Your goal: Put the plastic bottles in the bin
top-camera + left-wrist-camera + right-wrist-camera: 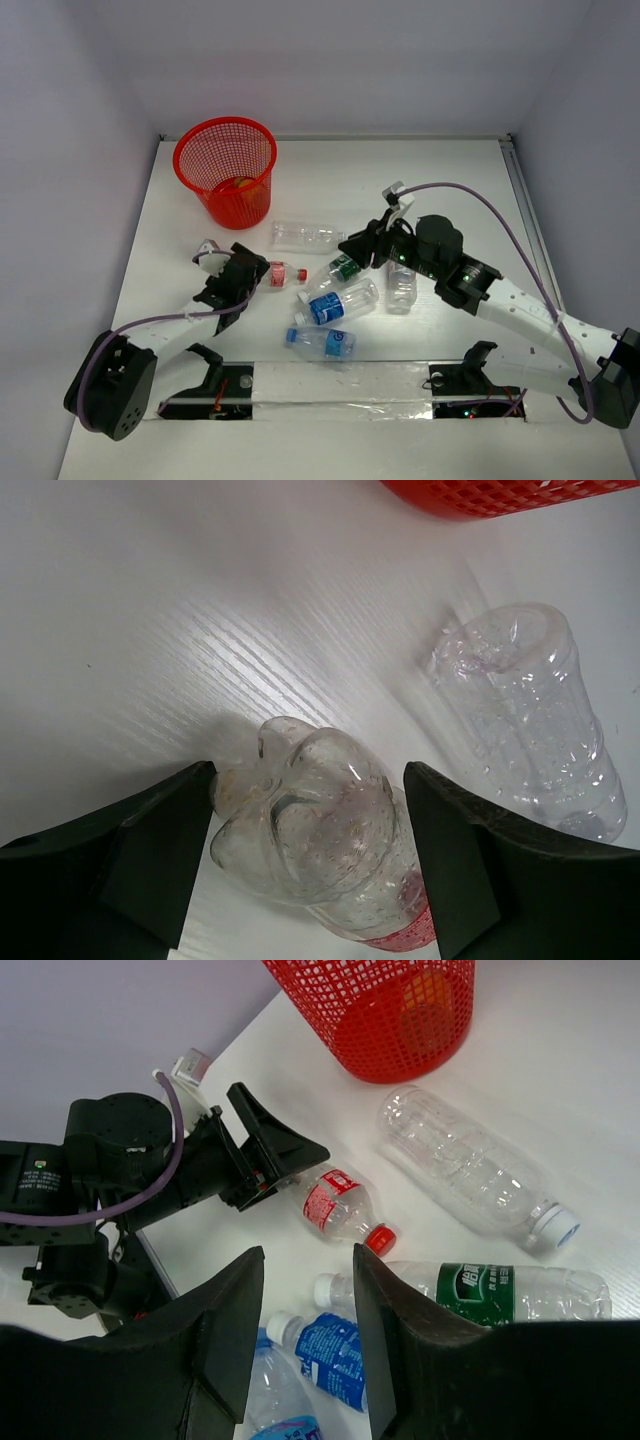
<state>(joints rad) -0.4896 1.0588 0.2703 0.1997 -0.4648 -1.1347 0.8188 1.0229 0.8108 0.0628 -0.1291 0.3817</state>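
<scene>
The red mesh bin (225, 168) stands at the back left with an orange bottle (240, 185) inside. Several plastic bottles lie mid-table: an unlabelled one (305, 237), a red-labelled one (283, 274), a green-labelled one (340, 270), a blue-labelled one (335, 304), a second blue one (322, 342) and a clear one (401, 284). My left gripper (308, 776) is open, its jaws either side of the red-labelled bottle's (320, 830) base. The left finger touches it and a thin gap shows on the right. My right gripper (308, 1255) hovers open and holds nothing above the bottles.
The unlabelled bottle (530, 710) lies just beyond the left gripper, to the right of both it and the bin (500, 495). The right arm (500, 295) reaches in from the right over the clear bottle. A taped strip (340, 385) runs along the near edge between the arm bases.
</scene>
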